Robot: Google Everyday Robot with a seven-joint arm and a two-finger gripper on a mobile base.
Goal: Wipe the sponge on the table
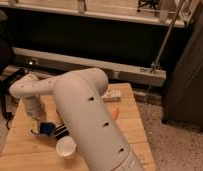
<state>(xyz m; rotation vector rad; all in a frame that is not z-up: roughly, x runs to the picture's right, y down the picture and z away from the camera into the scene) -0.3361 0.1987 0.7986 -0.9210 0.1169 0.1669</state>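
Note:
My white arm point(90, 115) crosses the middle of the camera view, bends at the elbow and reaches left and down over the light wooden table point(25, 155). The gripper point(38, 124) hangs at the table's left side, low over the top, and is partly open. The bright-blue sponge point(45, 128) is right at its tip. Whether the fingers hold the sponge I cannot tell. The arm hides the middle of the table.
A black-and-white striped block point(60, 131) lies just right of the sponge, with a white round cup point(66, 147) in front of it. An orange stick point(116, 112) and a white packet point(113, 94) lie at the far right. A dark wall with a metal rail stands behind.

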